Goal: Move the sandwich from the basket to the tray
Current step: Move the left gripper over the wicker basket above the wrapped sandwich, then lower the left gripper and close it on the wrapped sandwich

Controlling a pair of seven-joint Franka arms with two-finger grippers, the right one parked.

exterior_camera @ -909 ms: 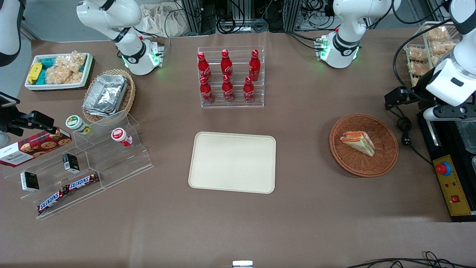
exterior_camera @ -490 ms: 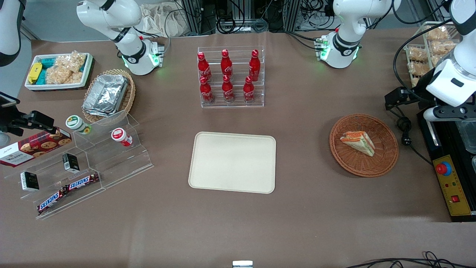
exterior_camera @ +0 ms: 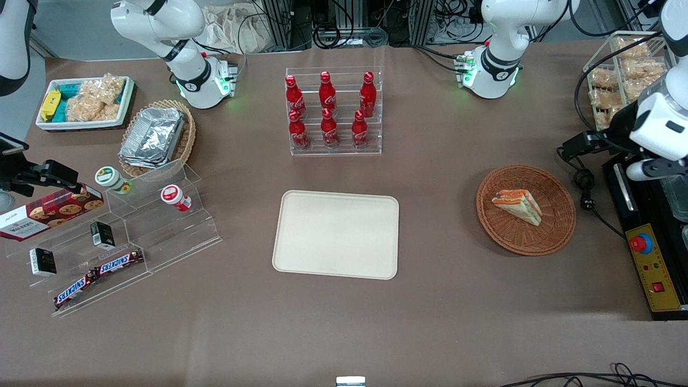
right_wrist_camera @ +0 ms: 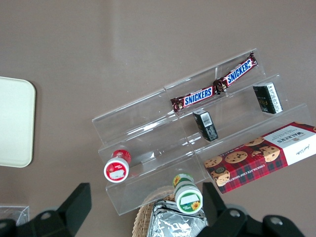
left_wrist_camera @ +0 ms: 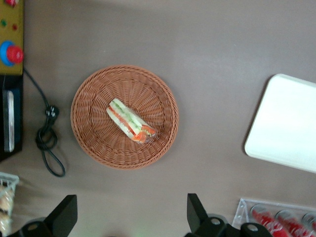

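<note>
The front view looks steeply down over the whole counter (exterior_camera: 430,322). The left wrist view looks straight down from high up, sharing the basket (left_wrist_camera: 94,143), sandwich (left_wrist_camera: 131,121) and tray (left_wrist_camera: 286,128) with it; its gripper (left_wrist_camera: 131,222) spreads wide.

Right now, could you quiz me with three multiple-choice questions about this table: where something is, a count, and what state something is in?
1. Where is the sandwich?
A. in the round basket
B. on the tray
C. on the bare table

2. How many red bottles stand in the clear rack?
A. four
B. six
C. eight

3. What is the gripper doing?
A. clamping the sandwich
B. open, up above the basket
C. resting on the tray

Answers: 1 A, the wedge lies on the wicker. 2 B, two rows of three. 3 B, its fingers are spread wide and hold nothing.
</note>
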